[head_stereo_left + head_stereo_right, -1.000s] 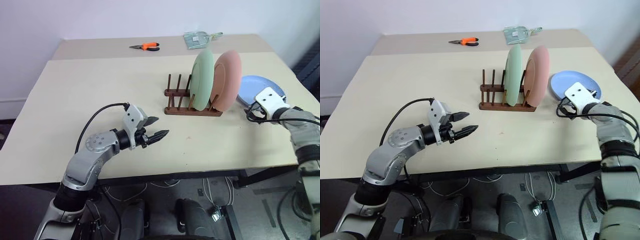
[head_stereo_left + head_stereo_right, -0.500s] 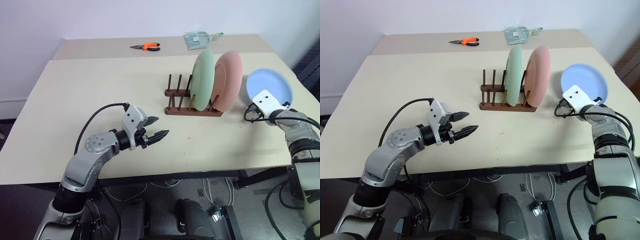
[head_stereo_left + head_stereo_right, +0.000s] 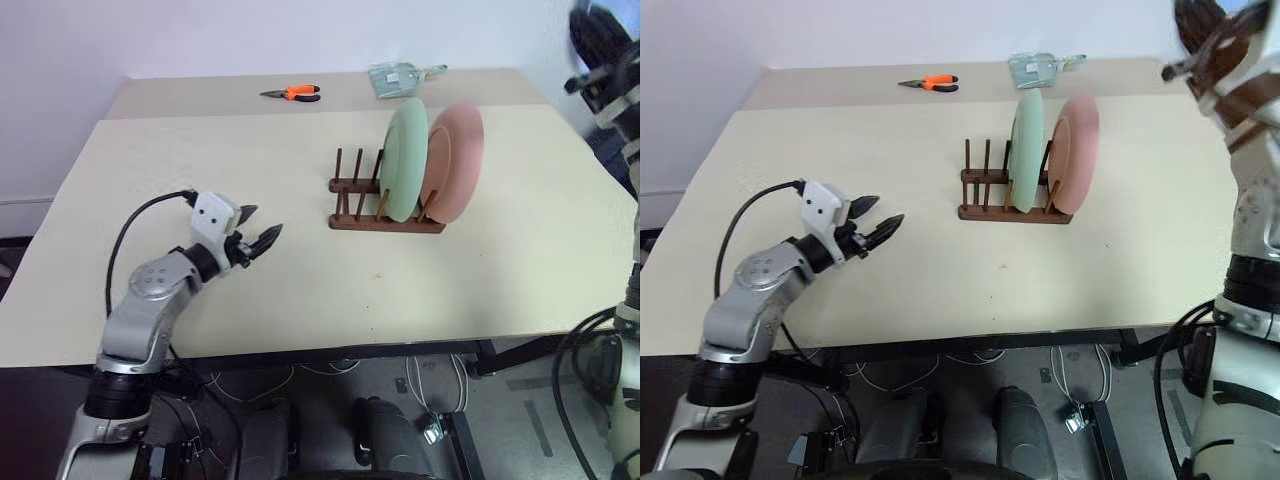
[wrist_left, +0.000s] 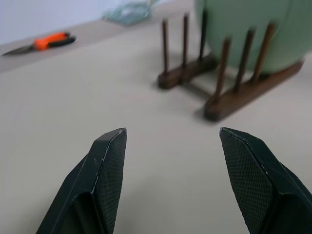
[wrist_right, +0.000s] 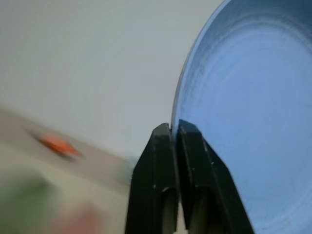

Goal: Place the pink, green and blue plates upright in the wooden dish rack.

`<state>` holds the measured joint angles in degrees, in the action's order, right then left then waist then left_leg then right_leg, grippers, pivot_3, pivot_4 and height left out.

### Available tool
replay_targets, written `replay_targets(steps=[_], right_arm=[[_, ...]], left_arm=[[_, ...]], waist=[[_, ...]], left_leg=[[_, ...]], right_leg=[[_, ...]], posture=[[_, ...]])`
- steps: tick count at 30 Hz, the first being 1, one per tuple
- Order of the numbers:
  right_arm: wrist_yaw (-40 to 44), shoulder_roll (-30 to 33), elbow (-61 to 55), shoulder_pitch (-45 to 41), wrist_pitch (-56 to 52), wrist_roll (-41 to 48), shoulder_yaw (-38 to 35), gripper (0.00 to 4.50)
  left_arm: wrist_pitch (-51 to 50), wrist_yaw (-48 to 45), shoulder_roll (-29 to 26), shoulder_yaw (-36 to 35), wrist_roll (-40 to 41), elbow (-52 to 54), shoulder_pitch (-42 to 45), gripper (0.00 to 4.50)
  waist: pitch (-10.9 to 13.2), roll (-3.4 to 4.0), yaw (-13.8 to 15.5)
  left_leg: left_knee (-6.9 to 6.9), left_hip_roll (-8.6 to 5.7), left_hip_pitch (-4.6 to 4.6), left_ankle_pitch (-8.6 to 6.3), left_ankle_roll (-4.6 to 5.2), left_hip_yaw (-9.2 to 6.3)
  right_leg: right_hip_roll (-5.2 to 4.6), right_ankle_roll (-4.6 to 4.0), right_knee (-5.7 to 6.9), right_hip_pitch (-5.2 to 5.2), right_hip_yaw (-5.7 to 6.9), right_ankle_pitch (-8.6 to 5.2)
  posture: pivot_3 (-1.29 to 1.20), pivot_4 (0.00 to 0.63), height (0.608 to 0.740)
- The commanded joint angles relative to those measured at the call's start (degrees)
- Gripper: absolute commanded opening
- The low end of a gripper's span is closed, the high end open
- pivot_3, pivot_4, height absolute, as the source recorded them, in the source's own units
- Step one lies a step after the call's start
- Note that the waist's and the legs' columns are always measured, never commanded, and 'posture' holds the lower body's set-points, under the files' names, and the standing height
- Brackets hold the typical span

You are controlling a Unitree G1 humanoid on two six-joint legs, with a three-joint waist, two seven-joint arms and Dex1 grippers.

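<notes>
- The right gripper (image 5: 173,134) has its fingers pinched on the very rim of the blue plate (image 5: 253,122), held high in the air at the table's right edge; so thin a hold could let the plate swing or slip out and fall
- The rack (image 3: 385,205) stands mid-table with the green plate (image 3: 405,160) and pink plate (image 3: 455,160) upright in its right-hand slots, so the free pegs are on its left; a lowering plate could knock the green one or catch on a peg top
- The rack is light and unfixed, so a sideways push could slide or tip it
- The left gripper (image 3: 258,238) hangs open and empty over the table (image 3: 200,150), well left of the rack, too far to steady it
</notes>
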<state>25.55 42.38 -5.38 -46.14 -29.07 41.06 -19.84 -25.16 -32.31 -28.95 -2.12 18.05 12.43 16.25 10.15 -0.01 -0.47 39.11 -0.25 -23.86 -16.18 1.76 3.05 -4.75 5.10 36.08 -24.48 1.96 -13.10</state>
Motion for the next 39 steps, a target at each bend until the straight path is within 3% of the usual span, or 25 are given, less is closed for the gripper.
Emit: replay_targets(steps=[1,6,10,23,29,32,36,39], right_arm=[[-4.1,-3.3,-10.4,-2.1,-12.2,18.5,-1.7,0.04],[-15.9,-14.8,-13.5,-2.2,-19.8,32.9,4.0,0.04],[-19.6,-17.6,-7.6,-3.2,-22.6,36.2,4.8,0.04],[-11.9,-17.4,5.4,-5.5,-26.2,30.4,7.2,0.04],[-13.9,-19.5,9.9,-7.6,-26.4,26.4,7.4,0.04],[-14.6,-20.2,12.9,-8.5,-26.3,24.4,6.6,0.95],[-12.7,-19.8,13.7,-9.3,-24.9,21.5,6.3,2.86],[-7.1,-16.3,9.6,-8.8,-18.5,12.5,10.6,2.86]], left_arm=[[2.8,-1.2,-0.7,-1.6,-0.2,-0.7,0.5,3.13],[2.1,-1.7,-0.2,-1.1,0.4,-0.3,0.6,3.13],[1.0,-2.5,-0.2,-0.3,0.7,1.4,-0.3,3.13],[-2.0,-1.9,0.5,0.0,1.2,5.5,-2.3,3.13],[-2.3,-1.6,0.9,0.3,1.2,5.8,-2.4,3.13],[-2.4,-1.6,1.1,0.4,1.2,5.6,-2.1,3.13],[-2.4,-1.6,1.3,0.4,1.3,5.5,-2.1,3.13],[-2.3,-1.7,1.3,0.4,1.3,5.5,-2.1,3.13]], waist=[[0.0,0.00,0.1],[0.0,-0.01,-0.2],[0.0,-0.01,-0.1],[0.0,0.00,-0.3],[0.0,0.00,-0.3],[0.0,0.00,-0.2],[0.0,0.00,-0.2],[0.0,0.00,-0.2]], left_leg=[[0.00,-0.01,-0.01,-0.01,0.01,-0.01],[-0.05,-0.10,-0.13,-0.04,0.02,-0.03],[-0.03,-0.16,-0.37,-0.03,0.00,-0.03],[-0.03,-0.24,-0.48,-0.05,0.09,0.01],[-0.02,-0.24,-0.48,-0.05,0.10,0.02],[-0.01,-0.24,-0.48,-0.05,0.09,0.02],[-0.01,-0.25,-0.50,-0.05,0.10,0.04],[-0.01,-0.25,-0.50,-0.05,0.10,0.04]], right_leg=[[-0.06,-0.02,0.00,0.00,0.00,0.01],[-0.26,-0.06,0.00,-0.16,0.02,0.00],[-0.30,-0.05,0.02,-0.36,0.03,0.01],[-0.31,-0.03,0.01,-0.46,0.03,0.02],[-0.28,-0.02,0.01,-0.45,0.03,0.02],[-0.27,-0.02,0.02,-0.45,0.04,0.02],[-0.26,-0.02,0.02,-0.46,0.05,0.02],[-0.24,-0.01,0.02,-0.46,0.05,0.03]], posture=[[0.00,0.150,0.740],[0.00,0.150,0.740],[0.00,0.150,0.740],[0.00,0.150,0.740],[0.00,0.150,0.740],[0.00,0.150,0.740],[0.00,0.150,0.740],[0.00,0.150,0.740]])
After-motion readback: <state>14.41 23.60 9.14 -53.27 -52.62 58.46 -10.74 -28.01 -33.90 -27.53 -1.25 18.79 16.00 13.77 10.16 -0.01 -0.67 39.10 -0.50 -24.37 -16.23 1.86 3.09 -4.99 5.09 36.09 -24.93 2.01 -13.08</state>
